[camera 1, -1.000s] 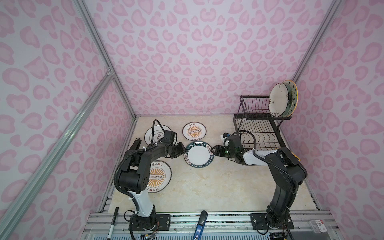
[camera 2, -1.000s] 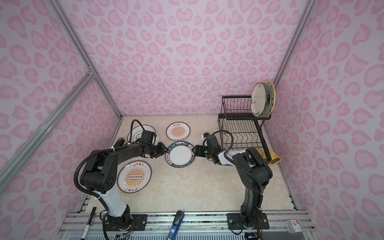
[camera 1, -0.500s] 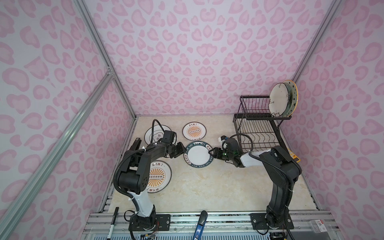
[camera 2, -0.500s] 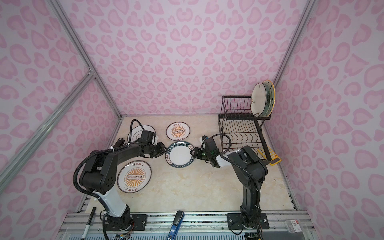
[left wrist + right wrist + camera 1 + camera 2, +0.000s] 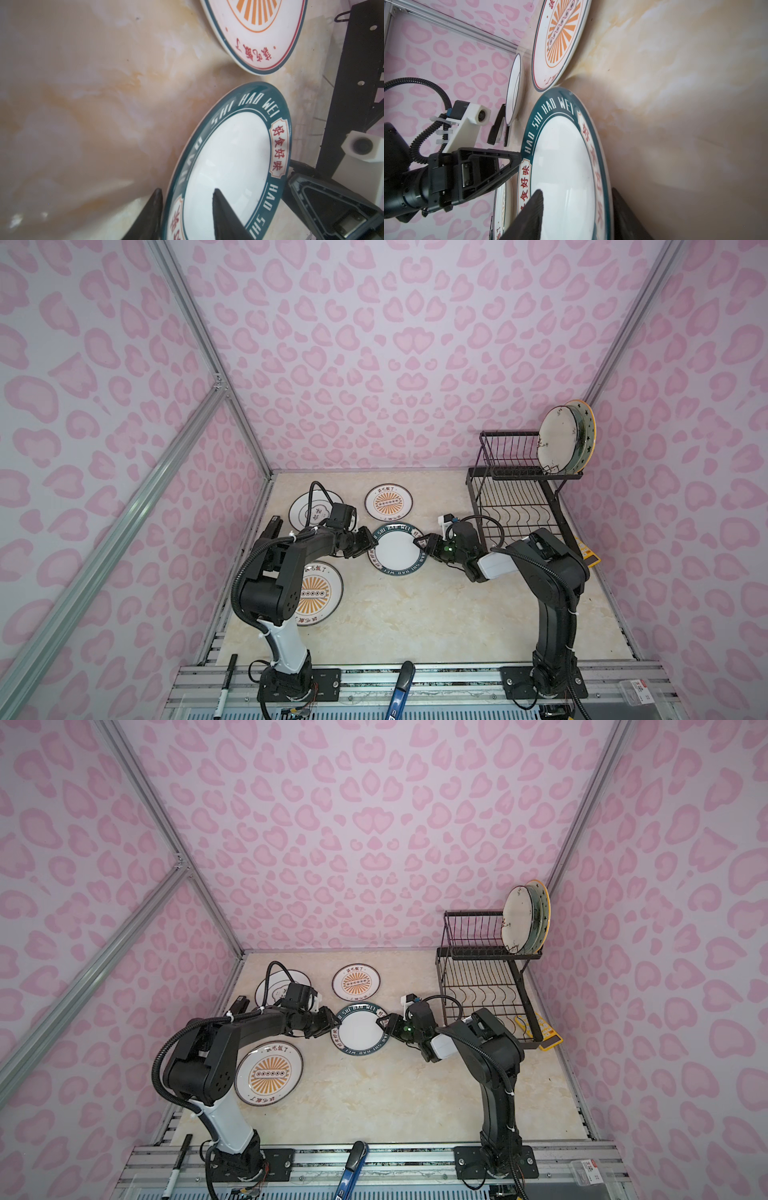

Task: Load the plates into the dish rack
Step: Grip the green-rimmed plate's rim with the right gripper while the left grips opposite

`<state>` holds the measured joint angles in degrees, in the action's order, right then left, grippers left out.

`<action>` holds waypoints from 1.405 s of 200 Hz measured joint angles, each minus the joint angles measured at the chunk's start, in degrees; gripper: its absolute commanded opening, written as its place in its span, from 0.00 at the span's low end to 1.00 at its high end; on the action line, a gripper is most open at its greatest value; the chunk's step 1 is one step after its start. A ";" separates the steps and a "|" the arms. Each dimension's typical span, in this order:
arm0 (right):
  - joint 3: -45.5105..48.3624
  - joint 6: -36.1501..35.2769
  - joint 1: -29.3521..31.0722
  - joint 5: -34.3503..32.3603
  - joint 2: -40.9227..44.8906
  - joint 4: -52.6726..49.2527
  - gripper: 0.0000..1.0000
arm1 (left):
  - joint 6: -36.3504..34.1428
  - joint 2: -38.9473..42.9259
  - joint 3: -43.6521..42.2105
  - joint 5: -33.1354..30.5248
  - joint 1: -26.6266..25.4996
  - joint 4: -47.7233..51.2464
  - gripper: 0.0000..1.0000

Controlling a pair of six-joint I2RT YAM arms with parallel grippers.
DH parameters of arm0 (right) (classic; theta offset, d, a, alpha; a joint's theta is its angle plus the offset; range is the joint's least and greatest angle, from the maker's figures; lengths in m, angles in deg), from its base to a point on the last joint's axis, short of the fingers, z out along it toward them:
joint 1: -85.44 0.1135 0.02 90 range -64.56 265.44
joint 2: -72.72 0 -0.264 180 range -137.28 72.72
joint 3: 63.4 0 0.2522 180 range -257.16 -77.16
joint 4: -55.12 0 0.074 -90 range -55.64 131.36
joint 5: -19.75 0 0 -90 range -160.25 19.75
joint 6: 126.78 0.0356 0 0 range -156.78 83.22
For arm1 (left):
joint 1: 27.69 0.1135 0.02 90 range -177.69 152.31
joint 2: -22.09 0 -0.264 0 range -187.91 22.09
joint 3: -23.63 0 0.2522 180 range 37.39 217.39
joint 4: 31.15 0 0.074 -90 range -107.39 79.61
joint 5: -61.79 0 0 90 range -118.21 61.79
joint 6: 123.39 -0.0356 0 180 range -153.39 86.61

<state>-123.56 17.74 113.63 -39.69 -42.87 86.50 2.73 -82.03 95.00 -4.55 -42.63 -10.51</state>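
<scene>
Reaching from two sides, top view: left gripper and right gripper meet opposite edges of the lettered plate. The plate sits mid-table between the near sunburst plate and the far sunburst plate, well short of the dish rack. The rack's lower slots are bare, and stood plates occupy its upper tier.
Top view again: same layout; the lettered plate bridges the two grippers, with the dish rack off to the right.
Left wrist view: fingers straddle the dark rim, one beneath it and one on the white well. The left gripper looks not yet clamped on the lettered plate, whose near edge seems to rest on the marbled tabletop.
Right wrist view: right gripper has one finger over the well and one under the rim; whether it squeezes cannot be told.
Risk, timing: if the left lifts before the right bites, the plate likely drops and may chip.
Risk, glaze: the rim is slick and a pinch there shallow, so a tilt could slide the plate out.
Risk, neighbour: the far sunburst plate lies just beside, and a swing may knock it.
</scene>
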 measured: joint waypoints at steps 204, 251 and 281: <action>1.29 7.04 -2.47 3.26 0.11 3.41 0.02 | -0.76 0.96 1.16 -1.33 -0.17 0.76 0.40; 1.99 7.63 -3.45 3.67 1.53 4.31 0.00 | -2.40 5.16 1.11 -2.49 0.79 1.62 0.41; 2.01 7.61 -3.72 3.96 2.23 4.79 0.00 | -3.30 7.06 1.11 -1.97 1.07 2.45 0.42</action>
<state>-121.55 25.35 109.91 -35.73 -40.64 91.29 -0.57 -74.97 96.11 -6.52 -41.56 -8.06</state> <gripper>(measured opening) 0.060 0.419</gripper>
